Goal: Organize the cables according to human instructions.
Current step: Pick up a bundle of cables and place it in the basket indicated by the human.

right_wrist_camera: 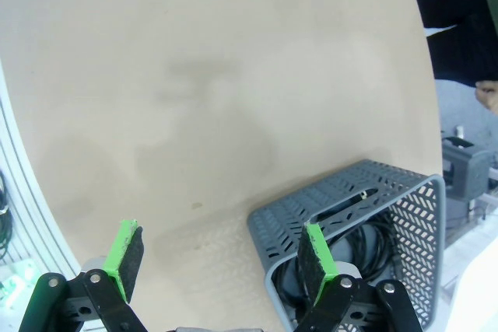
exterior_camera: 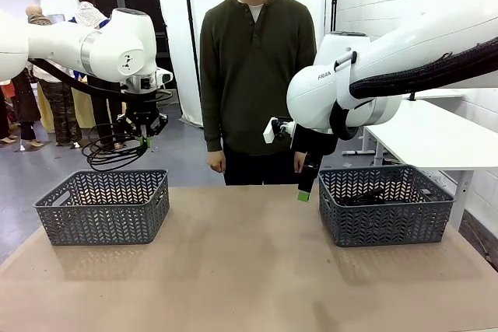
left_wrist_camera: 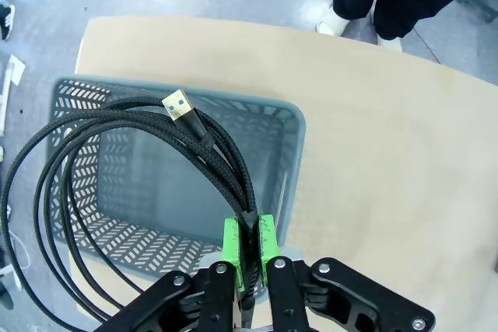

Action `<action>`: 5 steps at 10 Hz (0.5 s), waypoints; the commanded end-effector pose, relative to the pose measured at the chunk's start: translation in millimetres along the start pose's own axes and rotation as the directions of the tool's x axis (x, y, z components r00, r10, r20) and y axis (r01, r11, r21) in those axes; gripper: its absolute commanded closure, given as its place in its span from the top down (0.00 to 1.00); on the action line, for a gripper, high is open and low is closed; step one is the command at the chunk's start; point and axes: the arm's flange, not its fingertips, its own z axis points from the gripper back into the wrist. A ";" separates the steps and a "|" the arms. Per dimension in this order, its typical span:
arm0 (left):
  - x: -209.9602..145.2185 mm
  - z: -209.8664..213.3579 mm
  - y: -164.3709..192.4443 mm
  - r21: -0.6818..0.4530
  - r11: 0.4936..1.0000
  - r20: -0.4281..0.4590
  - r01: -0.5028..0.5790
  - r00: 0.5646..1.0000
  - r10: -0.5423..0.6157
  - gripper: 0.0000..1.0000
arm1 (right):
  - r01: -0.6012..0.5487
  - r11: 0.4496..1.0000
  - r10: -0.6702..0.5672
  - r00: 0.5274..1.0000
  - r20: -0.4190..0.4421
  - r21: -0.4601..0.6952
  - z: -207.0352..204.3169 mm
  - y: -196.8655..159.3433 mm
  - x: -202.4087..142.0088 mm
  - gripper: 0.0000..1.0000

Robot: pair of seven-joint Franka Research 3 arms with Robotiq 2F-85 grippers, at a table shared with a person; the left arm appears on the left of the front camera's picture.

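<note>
Scanning near to far, we saw two baskets at the desk's side edges; left gripper [left_wrist_camera: 250, 250] clamped a limp, light cable coil [left_wrist_camera: 117, 184] above the left basket [exterior_camera: 103, 206]; right gripper [right_wrist_camera: 222, 266] gaped empty beside the right basket [exterior_camera: 385, 204], cables [right_wrist_camera: 366, 242] inside.

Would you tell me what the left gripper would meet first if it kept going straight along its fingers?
Probably the grey basket below: the left gripper, shut on a coiled cable, points down at its near rim. Depth is unclear, so it might just miss.
</note>
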 end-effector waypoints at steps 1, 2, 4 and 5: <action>8.7 4.4 11.4 -0.019 0.999 -0.014 0.050 0.999 -0.050 0.00 | 0.002 1.000 -0.002 1.000 -0.003 -0.005 -0.8 0.0 -0.1 1.00; 9.6 2.8 15.5 -0.030 0.997 -0.015 0.076 0.997 -0.076 0.00 | 0.002 1.000 -0.002 1.000 -0.003 -0.005 -0.8 0.0 -0.1 1.00; 9.2 -3.1 23.5 -0.066 0.985 -0.010 0.158 0.987 -0.159 0.00 | 0.002 1.000 -0.002 1.000 -0.003 -0.005 -0.8 0.0 -0.1 1.00; 7.6 -5.3 26.5 -0.087 0.980 -0.015 0.180 0.983 -0.182 0.00 | 0.002 1.000 -0.002 1.000 -0.003 -0.005 -0.8 0.0 -0.1 1.00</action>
